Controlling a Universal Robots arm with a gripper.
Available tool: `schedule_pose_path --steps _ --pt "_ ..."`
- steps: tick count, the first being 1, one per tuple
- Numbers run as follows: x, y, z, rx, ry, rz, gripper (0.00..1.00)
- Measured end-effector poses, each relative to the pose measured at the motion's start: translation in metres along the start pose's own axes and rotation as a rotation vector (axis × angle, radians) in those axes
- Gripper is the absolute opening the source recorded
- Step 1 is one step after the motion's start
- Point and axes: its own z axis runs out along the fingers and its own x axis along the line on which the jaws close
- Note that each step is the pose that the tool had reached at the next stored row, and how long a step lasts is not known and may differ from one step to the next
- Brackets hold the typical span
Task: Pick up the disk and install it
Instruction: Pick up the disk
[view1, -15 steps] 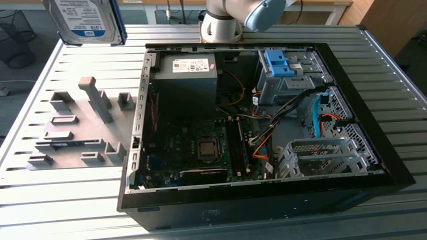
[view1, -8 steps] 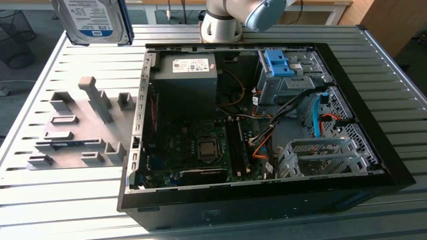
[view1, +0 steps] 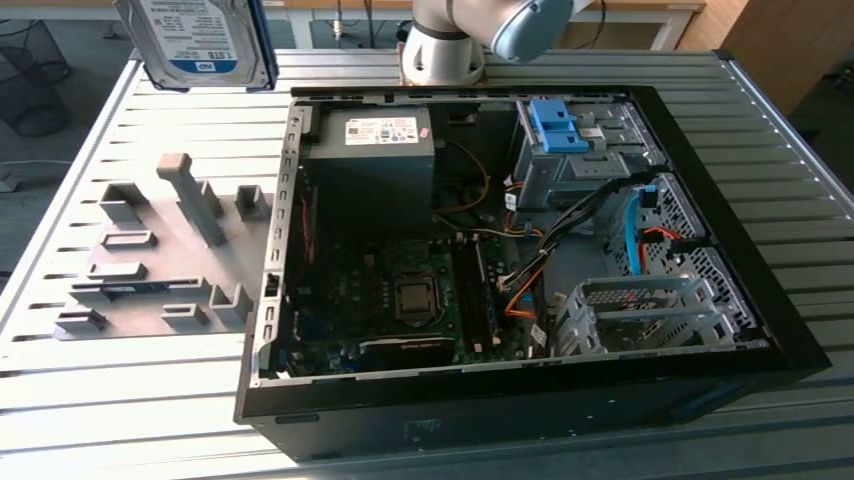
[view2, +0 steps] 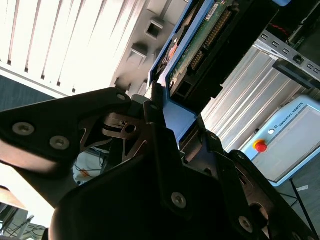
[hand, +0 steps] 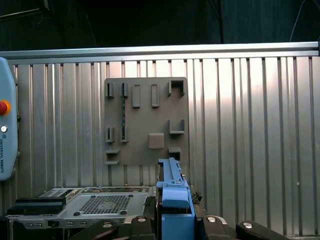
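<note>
I had the disk (view1: 200, 40) up off the table (view1: 160, 400), high at the exterior view's left, label side facing that camera and tilted slightly, with clear air all around it. It hung over the far left corner of the table, well apart from the open case (view1: 747, 250). In the second wrist view the gripper (view2: 170, 107) was clamped narrow on the disk's near end, dark fingers (view2: 152, 107) pressed against the blue bracket (view2: 177, 117), with the green circuit-board side of the disk turned toward that camera. The first wrist view caught the bracket edge-on, standing upright between the finger links, above the slatted table. The grey plate (view1: 160, 250) with its raised holders lay flat beside the case's left wall, close to it but not touching that I could see. Inside the case, the power supply (view1: 367, 160) filled the far left corner. The blue latch (view1: 554, 125) stood at the far right. A silver cage (view1: 641, 310) sat at the near right with its slots open. Orange and black cables (view1: 527, 290) ran between the board and the cage. The case's rim (view1: 467, 93) stood clear all round, its top side open. The arm base (view1: 447, 45) rose just behind the far rim.
</note>
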Motion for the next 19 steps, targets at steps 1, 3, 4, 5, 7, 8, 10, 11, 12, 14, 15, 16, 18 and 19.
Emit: schedule_pose_path --steps 1,3,4,5,7,8,10,11,12,14,15,16,18,19 --pt "0.0000 -0.0010 0.0000 0.0000 0.0000 0.000 0.36" --pt "-0.0001 -0.0028 0.0000 0.0000 0.0000 0.000 0.36" --pt "-0.0002 -0.0036 0.0001 0.0001 -0.0001 0.000 0.36" --pt "-0.0002 -0.0046 0.0000 0.0000 0.0000 0.000 0.36" --pt "-0.0003 -0.0063 0.0001 0.0000 0.0000 0.000 0.36" --pt "-0.0003 -0.0073 0.0001 0.0000 0.0000 0.000 0.36" --pt "-0.0004 -0.0094 0.0001 0.0000 0.0000 0.000 0.36" --pt "-0.0004 -0.0104 0.0001 0.0001 0.0000 0.000 0.36" --pt "-0.0005 -0.0112 0.0001 0.0000 0.0000 0.000 0.36" --pt "-0.0006 -0.0126 0.0001 0.0000 0.0000 0.000 0.36" --pt "-0.0006 -0.0132 0.0001 0.0000 0.0000 0.000 0.36" --pt "-0.0006 -0.0139 0.0002 0.0001 -0.0001 0.000 0.36" --pt "-0.0007 -0.0157 0.0002 0.0001 -0.0001 0.000 0.36" --pt "-0.0007 -0.0168 0.0002 0.0000 0.0000 0.000 0.36"
